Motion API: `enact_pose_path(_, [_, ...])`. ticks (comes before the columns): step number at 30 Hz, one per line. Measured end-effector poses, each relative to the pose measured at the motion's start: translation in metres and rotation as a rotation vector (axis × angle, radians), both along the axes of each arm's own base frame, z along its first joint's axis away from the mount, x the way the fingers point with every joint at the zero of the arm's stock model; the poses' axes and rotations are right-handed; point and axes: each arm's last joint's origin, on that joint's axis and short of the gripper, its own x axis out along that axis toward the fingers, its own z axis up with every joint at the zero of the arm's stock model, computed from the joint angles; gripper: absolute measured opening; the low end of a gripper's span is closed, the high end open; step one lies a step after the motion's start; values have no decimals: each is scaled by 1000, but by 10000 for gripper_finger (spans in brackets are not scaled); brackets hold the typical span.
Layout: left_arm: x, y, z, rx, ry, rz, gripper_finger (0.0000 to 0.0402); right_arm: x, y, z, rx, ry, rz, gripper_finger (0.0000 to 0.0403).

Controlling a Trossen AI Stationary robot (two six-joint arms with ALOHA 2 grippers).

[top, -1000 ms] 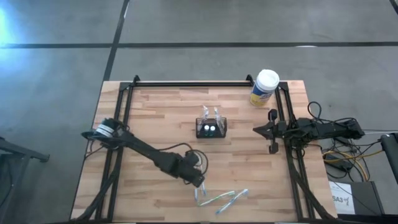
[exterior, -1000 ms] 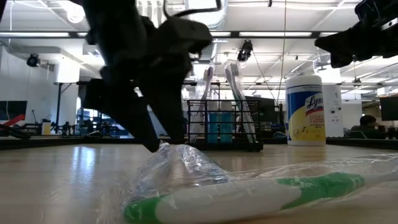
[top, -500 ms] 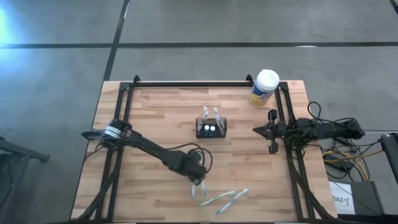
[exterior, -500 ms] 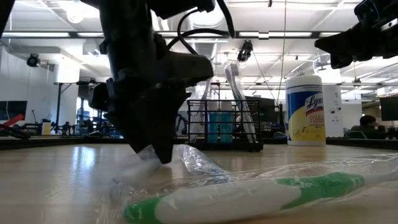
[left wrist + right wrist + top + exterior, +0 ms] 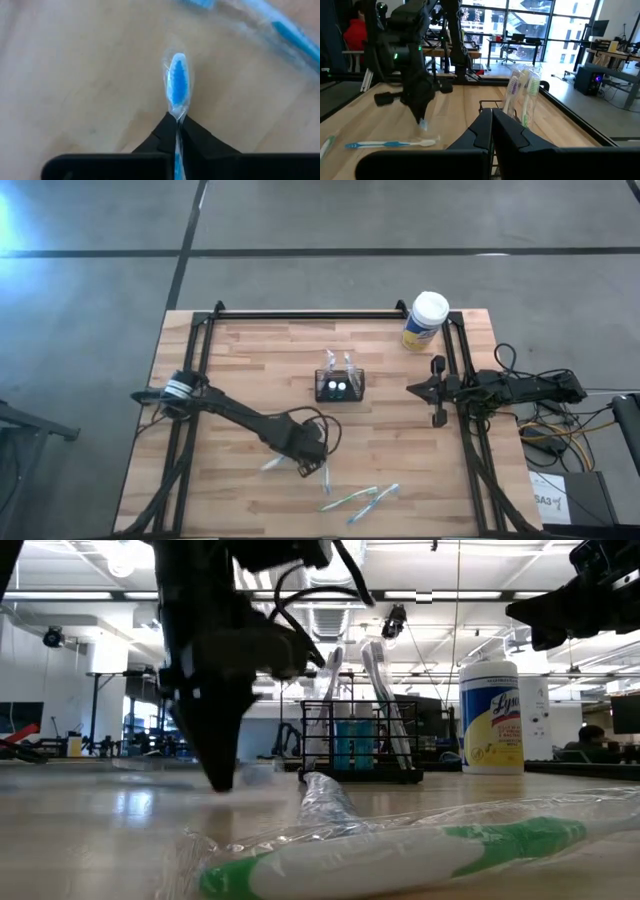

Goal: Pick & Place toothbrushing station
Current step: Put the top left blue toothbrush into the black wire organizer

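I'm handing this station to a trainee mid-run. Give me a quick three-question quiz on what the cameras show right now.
1. True or false: the left gripper has its jaws shut on a wrapped blue toothbrush.
2. How many brushes stand in the black holder? A: none. B: two. C: four.
3. Fill in: the right gripper waits, jaws shut, at the table's ___ edge in the high view, near the white-capped canister.

Key: 1 true; 2 B; 3 right.
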Motion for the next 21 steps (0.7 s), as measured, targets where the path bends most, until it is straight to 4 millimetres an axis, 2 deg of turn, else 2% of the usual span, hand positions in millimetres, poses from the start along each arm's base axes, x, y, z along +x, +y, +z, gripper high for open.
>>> enact_pose_path(5, [-11, 12, 43, 28, -88, -65, 14, 0, 0, 0, 0, 2, -1, 8])
enact_pose_path(8, [-19, 17, 74, 124, -203, -133, 6, 1, 0, -1, -1, 7, -1, 8])
enact_pose_path(12, [-31, 22, 124, 314, -455, -247, 5, 1, 0, 0, -1, 7, -1, 8])
enact_pose_path(15, [-38, 25, 154, 424, -684, -403, 2, 1, 0, -1, -1, 10, -2, 8])
enact_pose_path(18, [-49, 30, 172, 587, -875, -542, 3, 1, 0, -1, -1, 11, -1, 8])
enact_pose_path(21, [-60, 47, 175, 652, -997, -490, 2, 1, 0, -1, -2, 10, -3, 8])
